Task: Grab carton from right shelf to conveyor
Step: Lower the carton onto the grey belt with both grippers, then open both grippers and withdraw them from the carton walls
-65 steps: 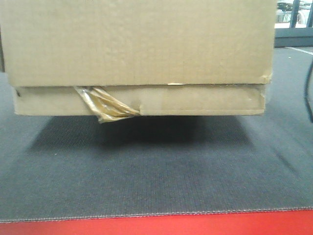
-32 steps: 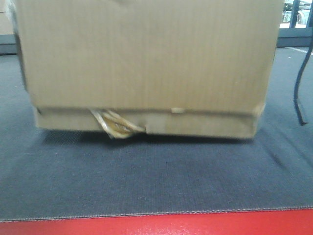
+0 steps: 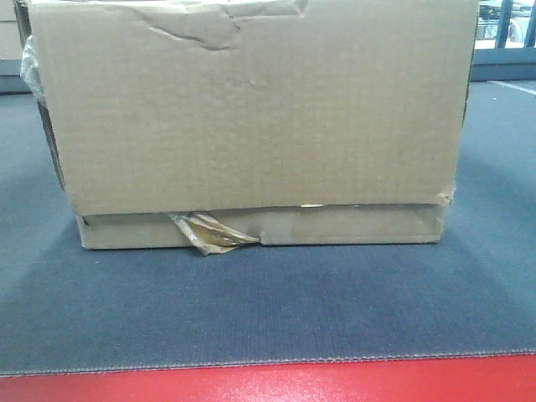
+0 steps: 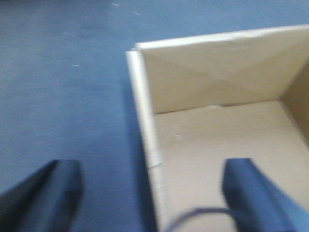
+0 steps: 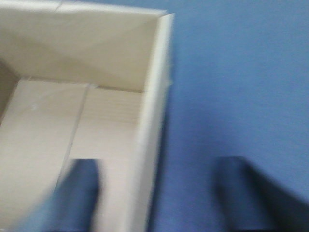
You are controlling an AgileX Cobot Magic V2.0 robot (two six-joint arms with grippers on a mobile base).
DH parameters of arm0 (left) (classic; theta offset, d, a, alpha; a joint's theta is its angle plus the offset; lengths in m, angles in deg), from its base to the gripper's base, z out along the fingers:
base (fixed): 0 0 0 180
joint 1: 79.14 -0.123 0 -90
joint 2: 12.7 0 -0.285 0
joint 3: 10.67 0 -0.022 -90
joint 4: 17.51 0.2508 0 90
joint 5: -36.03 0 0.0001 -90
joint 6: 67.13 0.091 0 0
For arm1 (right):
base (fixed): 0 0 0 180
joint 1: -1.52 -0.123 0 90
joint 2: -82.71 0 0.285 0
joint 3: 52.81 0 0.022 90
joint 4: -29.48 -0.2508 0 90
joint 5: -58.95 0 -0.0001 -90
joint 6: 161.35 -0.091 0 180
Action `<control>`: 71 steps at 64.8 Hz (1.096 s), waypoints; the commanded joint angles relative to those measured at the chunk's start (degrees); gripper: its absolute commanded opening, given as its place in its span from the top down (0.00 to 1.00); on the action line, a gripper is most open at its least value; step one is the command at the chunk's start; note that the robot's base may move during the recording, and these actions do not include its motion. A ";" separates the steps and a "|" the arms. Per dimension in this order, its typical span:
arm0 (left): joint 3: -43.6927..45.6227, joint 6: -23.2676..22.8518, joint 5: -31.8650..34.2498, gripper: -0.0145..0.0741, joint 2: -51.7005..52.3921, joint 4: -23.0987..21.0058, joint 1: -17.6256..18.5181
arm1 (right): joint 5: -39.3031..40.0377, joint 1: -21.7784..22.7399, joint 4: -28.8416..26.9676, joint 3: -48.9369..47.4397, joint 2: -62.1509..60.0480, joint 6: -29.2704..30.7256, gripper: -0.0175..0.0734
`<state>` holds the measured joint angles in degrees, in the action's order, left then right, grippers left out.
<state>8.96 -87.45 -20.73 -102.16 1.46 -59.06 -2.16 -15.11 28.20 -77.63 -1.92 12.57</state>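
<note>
- The carton [image 3: 251, 126] sits flat on the conveyor [image 3: 268, 310], its bottom edge touching the dark ribbed belt.
- The red border strip [image 3: 268, 383] of the belt runs along the near edge, in front of the carton and apart from it.
- On the front face, the upper edge is dented and torn, and a crumpled scrap of yellowish tape [image 3: 209, 232] hangs at the lower flap seam, left of the middle.
- My left gripper [image 4: 149, 193] is spread wide over the left wall of the carton [image 4: 147, 140]: one finger is outside above the belt, the other is inside the box.
- My right gripper [image 5: 164, 193] is spread in the same way over the right wall [image 5: 152, 130], one finger inside and one outside.
- The fingers do not press the cardboard; both wrist views are blurred.
- The inside of the carton looks bare, with only its flaps on the floor.
</note>
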 commanded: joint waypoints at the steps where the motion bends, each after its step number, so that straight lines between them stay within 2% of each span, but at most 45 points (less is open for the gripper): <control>1: -4.60 0.63 3.27 0.50 4.51 0.19 -2.76 | 2.13 1.85 1.29 4.23 -4.46 0.03 0.71; 5: -10.13 0.63 6.43 0.68 8.21 0.19 -4.54 | 4.17 2.33 2.31 8.47 -7.06 0.03 0.84; 7: -11.90 0.63 7.93 0.73 9.30 0.19 -5.10 | 5.20 2.43 3.23 10.60 -8.73 0.03 0.89; 11: -17.94 0.63 11.65 0.88 12.94 -0.06 -6.61 | 8.05 2.43 5.29 16.37 -12.19 0.03 0.88; 17: -25.94 0.63 16.20 0.83 17.64 -0.06 -7.94 | 11.86 2.43 5.81 24.23 -16.65 0.03 0.88; 29: -42.12 0.63 24.84 0.84 27.70 -0.29 -9.83 | 22.73 2.43 5.81 40.51 -26.35 0.03 0.88; 46: -62.04 0.63 34.01 0.84 45.85 -1.58 -10.11 | 36.47 2.43 5.81 63.13 -43.84 0.03 0.88; 59: -69.06 0.63 34.72 0.84 61.17 -2.23 -10.11 | 39.77 2.43 5.81 74.77 -59.37 0.03 0.88; 71: -71.11 0.63 34.61 0.84 72.50 -2.23 -10.11 | 39.24 2.43 5.81 79.00 -74.79 0.03 0.88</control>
<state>-61.62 -86.85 12.36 -33.76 -0.43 -68.98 35.55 -12.90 33.14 0.33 -70.89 12.57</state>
